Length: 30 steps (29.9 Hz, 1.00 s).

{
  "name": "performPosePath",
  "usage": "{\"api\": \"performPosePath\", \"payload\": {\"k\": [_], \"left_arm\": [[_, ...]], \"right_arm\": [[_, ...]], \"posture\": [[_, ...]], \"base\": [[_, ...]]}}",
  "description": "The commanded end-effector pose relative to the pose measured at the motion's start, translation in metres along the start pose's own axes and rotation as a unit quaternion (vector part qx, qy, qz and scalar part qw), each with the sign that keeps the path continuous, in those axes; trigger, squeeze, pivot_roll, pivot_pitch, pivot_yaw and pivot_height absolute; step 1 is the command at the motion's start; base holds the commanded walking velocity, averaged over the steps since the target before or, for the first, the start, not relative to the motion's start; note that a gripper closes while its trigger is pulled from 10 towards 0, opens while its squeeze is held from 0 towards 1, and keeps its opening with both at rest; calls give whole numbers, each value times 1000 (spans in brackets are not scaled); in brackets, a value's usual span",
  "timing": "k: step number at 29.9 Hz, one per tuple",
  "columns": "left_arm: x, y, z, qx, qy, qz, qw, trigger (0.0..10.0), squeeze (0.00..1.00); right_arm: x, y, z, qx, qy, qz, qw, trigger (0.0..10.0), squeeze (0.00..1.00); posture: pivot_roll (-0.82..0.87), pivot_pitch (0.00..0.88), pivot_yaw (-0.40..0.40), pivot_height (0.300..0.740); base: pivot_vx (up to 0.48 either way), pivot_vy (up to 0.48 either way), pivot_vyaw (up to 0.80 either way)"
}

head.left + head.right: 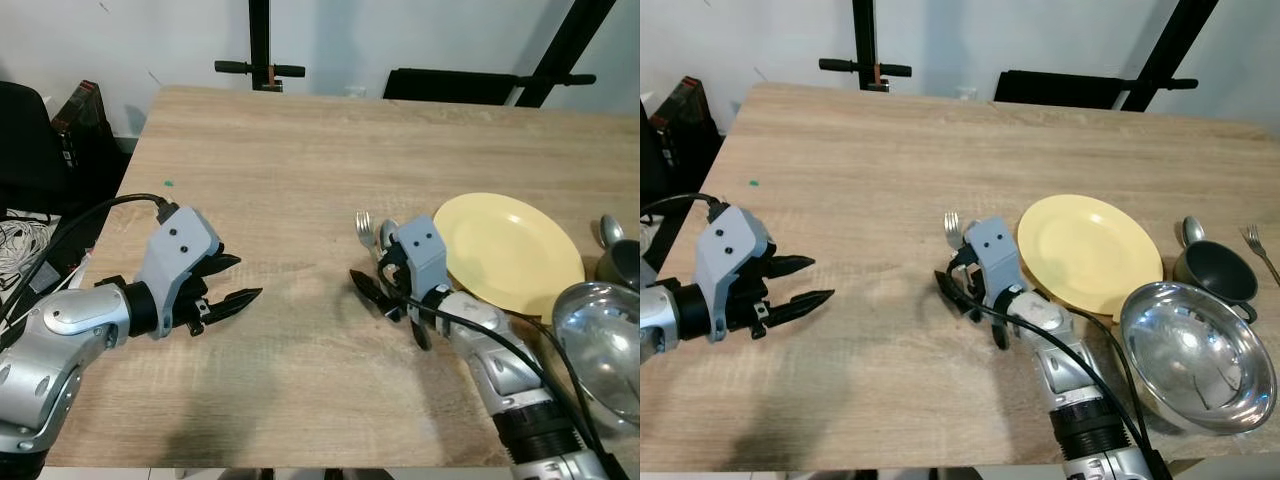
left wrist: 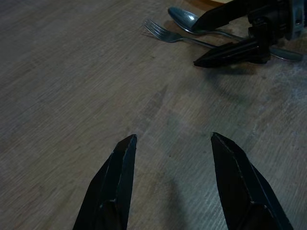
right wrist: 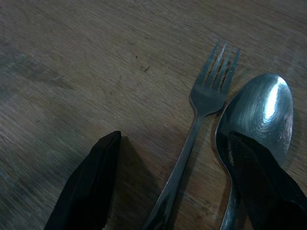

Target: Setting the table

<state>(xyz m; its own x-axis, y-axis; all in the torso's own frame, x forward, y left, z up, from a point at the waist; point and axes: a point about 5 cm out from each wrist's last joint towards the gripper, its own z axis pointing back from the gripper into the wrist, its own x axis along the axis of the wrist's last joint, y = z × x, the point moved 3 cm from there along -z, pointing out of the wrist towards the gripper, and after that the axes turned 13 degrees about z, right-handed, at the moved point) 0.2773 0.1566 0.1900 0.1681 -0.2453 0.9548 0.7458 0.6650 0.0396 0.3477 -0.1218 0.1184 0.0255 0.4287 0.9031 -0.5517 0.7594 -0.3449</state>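
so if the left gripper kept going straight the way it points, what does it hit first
Probably the right gripper, whose open fingers sit ahead of the open left gripper over bare table. The fork and spoon lie just beyond; depth is uncertain.

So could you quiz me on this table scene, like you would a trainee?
1. True or false: the fork and spoon lie left of the yellow plate.
2. Which claw hovers over them? A) left claw B) right claw
3. Fill in: the big steel bowl sits at the table's near ____ corner.

Key: 1 true; 2 B; 3 right.
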Motion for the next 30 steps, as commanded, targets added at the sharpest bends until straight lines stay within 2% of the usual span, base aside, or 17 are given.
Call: {"api": "performPosePath", "payload": {"k": [1,5,7,8,9,17,20,22,24,25,30], "left_arm": [[-5,-4,-1,-8,7,5,1000,10000,0],[-5,-4,-1,-2,7,6,1000,10000,0],[-6,-3,-1,0,6,7,1000,10000,0],[-6,-3,-1,0,6,7,1000,10000,0],[-6,-4,-1,0,6,7,1000,10000,0],[-6,-4,-4,4,7,7,1000,10000,0],[-5,-3,-5,4,6,6,1000,10000,0],[-3,-2,-6,5,5,6,1000,10000,0],[-3,-2,-6,5,5,6,1000,10000,0],[-2,-2,-8,5,3,7,1000,10000,0],[-3,-4,-9,4,0,7,1000,10000,0]], "right_arm": [[-24,15,-2,27,47,-20,998,10000,0],[-15,21,-5,47,28,-35,998,10000,0],[-6,32,-4,82,9,-55,995,9373,0],[-6,32,-4,82,9,-55,995,9373,0],[-3,38,-3,100,1,-67,993,10000,0],[-8,40,2,110,7,-41,993,10000,0],[-11,38,4,106,12,-15,994,10000,0],[-14,28,5,79,14,17,997,10000,0],[-14,28,5,79,14,17,997,10000,0],[-18,19,7,64,22,33,997,10000,0],[-27,5,10,36,39,46,998,10000,0]], "posture": [[-51,84,-2,740],[-48,87,-8,740],[-49,88,-10,740],[-49,88,-10,740],[-50,93,-11,740],[-55,99,-8,740],[-55,100,-7,740],[-57,99,-5,740],[-57,99,-5,740],[-60,98,-3,740],[-61,98,-3,740]], "base": [[0,0,0],[0,0,0],[0,0,0],[0,0,0],[0,0,0],[0,0,0],[0,0,0],[0,0,0],[0,0,0],[0,0,0],[0,0,0]]}}
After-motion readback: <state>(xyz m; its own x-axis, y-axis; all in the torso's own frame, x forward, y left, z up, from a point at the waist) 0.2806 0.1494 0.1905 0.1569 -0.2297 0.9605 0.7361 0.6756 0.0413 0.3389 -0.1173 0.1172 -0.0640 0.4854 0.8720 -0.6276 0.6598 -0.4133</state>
